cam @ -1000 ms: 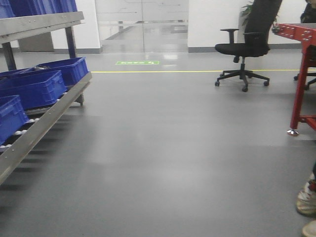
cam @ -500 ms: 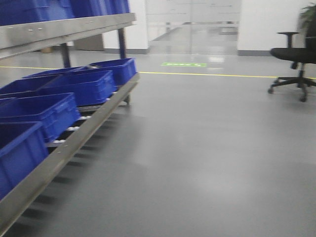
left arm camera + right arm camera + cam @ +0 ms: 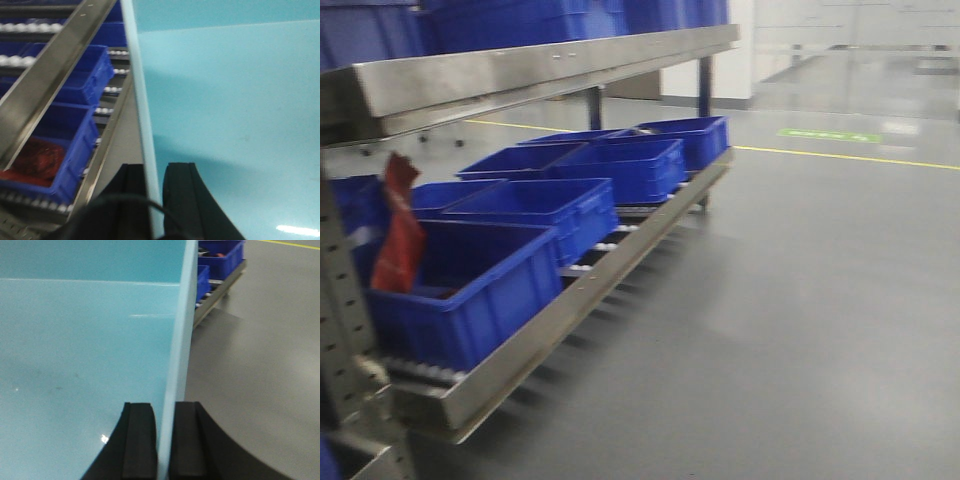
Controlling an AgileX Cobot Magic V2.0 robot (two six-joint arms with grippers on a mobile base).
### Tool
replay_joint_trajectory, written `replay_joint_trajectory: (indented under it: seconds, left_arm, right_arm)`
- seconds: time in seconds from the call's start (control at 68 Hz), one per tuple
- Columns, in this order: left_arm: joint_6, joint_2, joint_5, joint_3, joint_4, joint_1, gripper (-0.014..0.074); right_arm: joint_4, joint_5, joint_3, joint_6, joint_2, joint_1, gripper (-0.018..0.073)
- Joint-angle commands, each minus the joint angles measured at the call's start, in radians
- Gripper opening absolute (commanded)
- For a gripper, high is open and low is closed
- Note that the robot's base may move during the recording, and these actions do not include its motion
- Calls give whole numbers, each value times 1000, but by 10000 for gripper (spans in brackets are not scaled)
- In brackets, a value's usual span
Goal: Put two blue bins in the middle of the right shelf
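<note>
Floor [image 3: 800,300] open beside rack [image 3: 555,325]; left claw [image 3: 155,175], right claw [image 3: 162,410] pinch bin [image 3: 75,340].

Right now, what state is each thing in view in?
left pincer, shut on the pale blue bin's left wall.
right pincer, shut on its right wall.
pale blue bin, held between both pincers, bare inside where visible.
dark blue bins, open-topped, on the rack's rollers.
red item, sticking up from the nearest dark bin.

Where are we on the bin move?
Done: the pale blue bin is gripped, left hand and right hand each shut on a wall. In hand: it is held beside the steel rack holding dark blue bins. Left: placing it on that rack; no second pale bin visible.
</note>
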Motion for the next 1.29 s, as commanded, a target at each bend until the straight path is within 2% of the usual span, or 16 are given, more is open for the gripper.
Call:
replay_joint_trajectory:
  seconds: [0.0,1.279]
  left_arm:
    - [8,-14,-66,-13,-88,-17,-111]
    - [8,-14,-66,-13,-86,-17,-111]
  right_arm:
    - [69,-92,-16,-7,-9,11,-154]
    - [69,-92,-16,-7,-9,11,-154]
